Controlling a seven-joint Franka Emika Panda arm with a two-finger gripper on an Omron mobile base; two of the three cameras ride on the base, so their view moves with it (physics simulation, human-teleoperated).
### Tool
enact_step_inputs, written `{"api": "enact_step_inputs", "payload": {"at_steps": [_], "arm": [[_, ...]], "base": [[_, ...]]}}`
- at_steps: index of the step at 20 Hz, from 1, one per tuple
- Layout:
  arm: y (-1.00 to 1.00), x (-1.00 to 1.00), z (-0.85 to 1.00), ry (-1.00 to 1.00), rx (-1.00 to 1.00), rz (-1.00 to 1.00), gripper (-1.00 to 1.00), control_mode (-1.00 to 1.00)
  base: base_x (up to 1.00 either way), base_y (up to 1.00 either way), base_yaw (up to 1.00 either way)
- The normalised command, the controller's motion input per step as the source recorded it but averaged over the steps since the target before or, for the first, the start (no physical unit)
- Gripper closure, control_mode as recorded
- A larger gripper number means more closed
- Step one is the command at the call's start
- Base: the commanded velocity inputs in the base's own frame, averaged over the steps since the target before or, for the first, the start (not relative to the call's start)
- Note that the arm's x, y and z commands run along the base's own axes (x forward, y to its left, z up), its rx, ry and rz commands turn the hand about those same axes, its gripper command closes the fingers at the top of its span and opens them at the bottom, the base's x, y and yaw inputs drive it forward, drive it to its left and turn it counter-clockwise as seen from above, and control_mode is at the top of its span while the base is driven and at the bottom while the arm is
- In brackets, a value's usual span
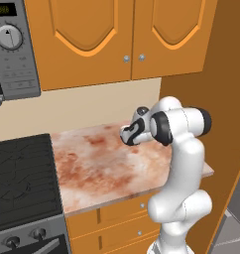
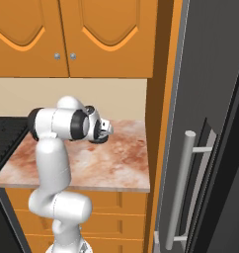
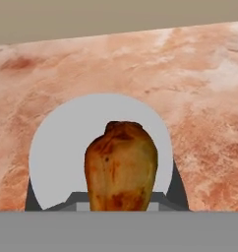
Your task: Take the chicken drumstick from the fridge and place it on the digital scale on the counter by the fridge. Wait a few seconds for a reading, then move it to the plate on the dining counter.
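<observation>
Drumstick weighing appears underway: the chicken drumstick (image 3: 121, 165) is held clamped in the gripper (image 1: 128, 134) directly over the digital scale (image 3: 62, 147) on the counter (image 1: 102, 168), though contact with the disc cannot be confirmed.

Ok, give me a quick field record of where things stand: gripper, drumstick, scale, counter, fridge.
gripper: shut on the chicken drumstick; hand over the counter
chicken drumstick: orange-brown, seen in the hand view in front of the scale top
digital scale: light grey round top on a dark base, on the counter; drumstick contact cannot be told
counter: pink-brown marbled, wooden drawers below
fridge: door open, silver bar handle, right of the counter
stove: dark, left of the counter
</observation>
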Motion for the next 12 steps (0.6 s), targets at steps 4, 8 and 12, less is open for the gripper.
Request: {"api": "enact_step_inputs", "payload": {"at_steps": [4,8,12], "arm": [[0.00,0.20,-0.17,0.00,0.00,0.00,1.00,-1.00],[0.05,0.27,-0.11,0.00,0.00,0.00,-1.00,-1.00],[0.08,0.38,-0.01,0.00,0.00,0.00,-1.00,-1.00]], "base": [[0.00,0.00,0.00],[0.00,0.00,0.00],[0.00,0.00,0.00]]}}
